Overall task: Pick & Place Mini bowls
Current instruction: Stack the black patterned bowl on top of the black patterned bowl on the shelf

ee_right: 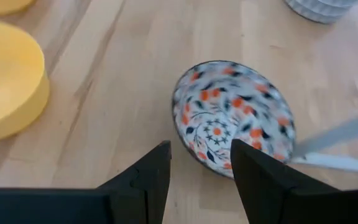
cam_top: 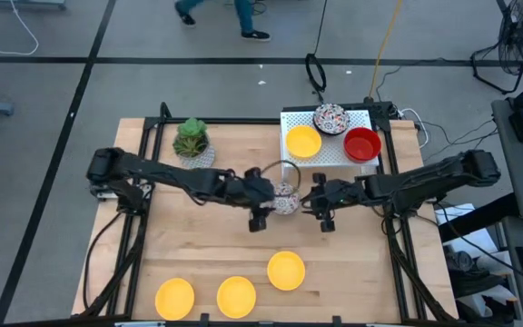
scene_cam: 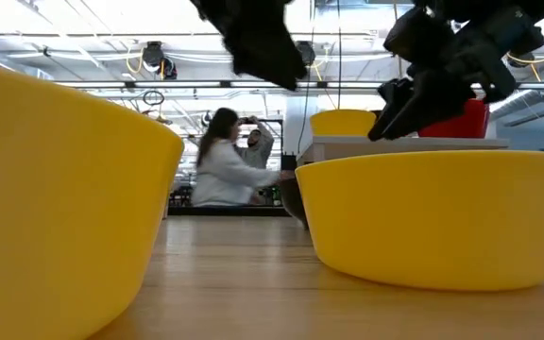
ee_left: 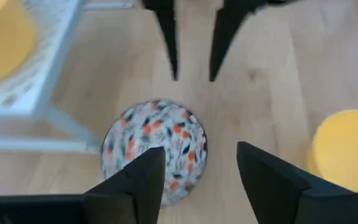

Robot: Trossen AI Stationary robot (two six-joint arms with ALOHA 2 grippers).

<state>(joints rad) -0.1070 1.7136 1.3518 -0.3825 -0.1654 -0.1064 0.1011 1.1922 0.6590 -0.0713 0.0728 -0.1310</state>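
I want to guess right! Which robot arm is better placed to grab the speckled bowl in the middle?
Probably the right. In its wrist view the open left gripper has one finger over the speckled bowl. The open right gripper sits lower, just short of the rim.

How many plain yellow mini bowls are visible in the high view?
4: three yellow bowls along the table's front edge, and one on the white rack at the back. None seems hidden.

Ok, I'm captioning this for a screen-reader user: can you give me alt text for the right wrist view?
A speckled bowl, white with red and dark marks, sits tilted on the wooden table just beyond the right gripper, whose jaws stand open. A yellow bowl sits off to one side, and a thin metal leg crosses by the speckled bowl.
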